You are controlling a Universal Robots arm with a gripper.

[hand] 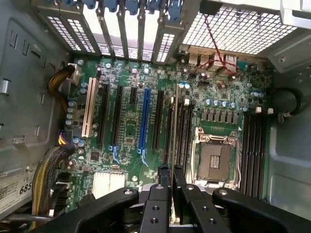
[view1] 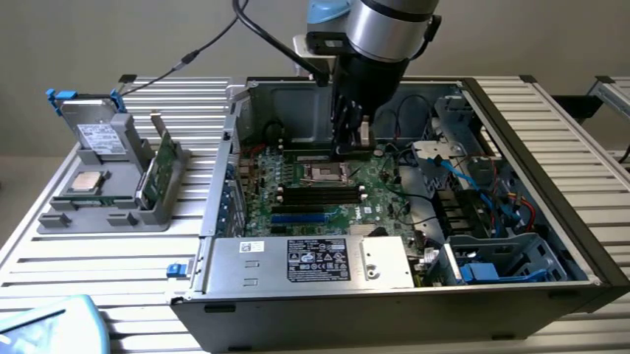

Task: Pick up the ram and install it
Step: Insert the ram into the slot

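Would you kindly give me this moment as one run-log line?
gripper: shut on ram | position: inside case, above memory slots | ram: not yet seated

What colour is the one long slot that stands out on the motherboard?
The slot is blue; the wrist view shows it best.

The open case [view1: 394,317] sits on the bench [view1: 99,258], with the parts holder [view1: 108,217] beside it on the exterior view's left. My hand [view1: 355,151] is inside the case, over the motherboard [view1: 379,192], pinching the ram [hand: 173,131] edge-on above the memory slots [hand: 187,131] just beside the processor socket [hand: 214,160].
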